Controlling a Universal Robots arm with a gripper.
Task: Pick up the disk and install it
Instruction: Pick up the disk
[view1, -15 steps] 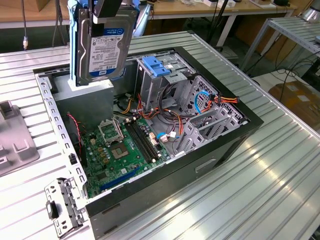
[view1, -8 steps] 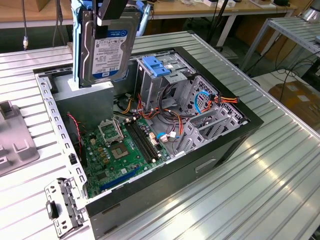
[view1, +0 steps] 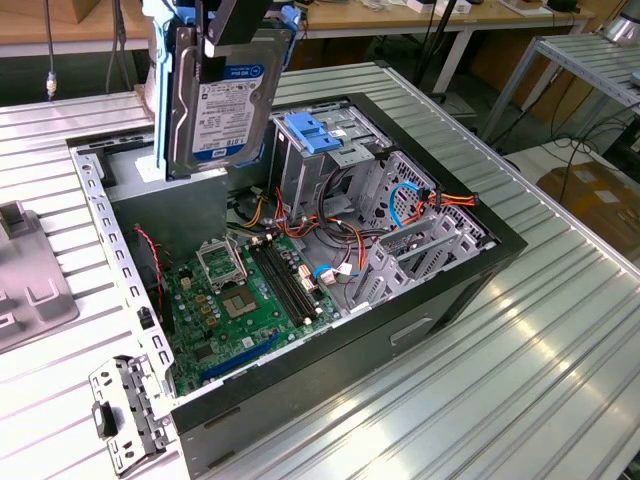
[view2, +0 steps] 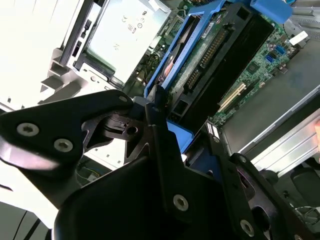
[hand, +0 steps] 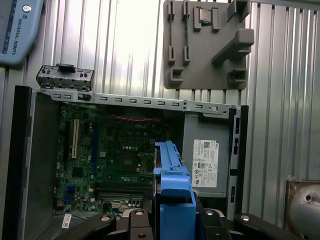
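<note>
Disk (view1: 222, 105) was off the table, standing on edge, white label facing the exterior view, with blue side rails (view1: 160, 95) along both long edges. Hand (view1: 238, 40) was clenched on its top end, grasping the disk. It hung over the open computer case (view1: 400, 330) at the power supply (view1: 175, 215) end. I couldn't tell whether its lower edge touched anything. It wasn't seated in the drive cage (view1: 300, 180).

In the second wrist view the disk's circuit-board side (view2: 210, 50) showed between the rails, with the hand's black linkage (view2: 160, 150) closed around it. In the first wrist view the disk (hand: 172, 175) was edge-on above the hand (hand: 172, 220), with the motherboard (hand: 115, 150) and the power supply's white sticker (hand: 205, 162) beyond it.

The blue latch handle (view1: 315, 135) sat on top of the drive cage, at the exterior view's right of the disk. Orange and red cables (view1: 440, 200) ran across the cage area.

The case lay on its side on the ribbed metal table (view1: 520, 380). A loose metal bracket (view1: 125, 410) lay just beside the case's near corner. A grey fixture plate (view1: 30, 285) sat at the exterior view's left, apart from the case.
</note>
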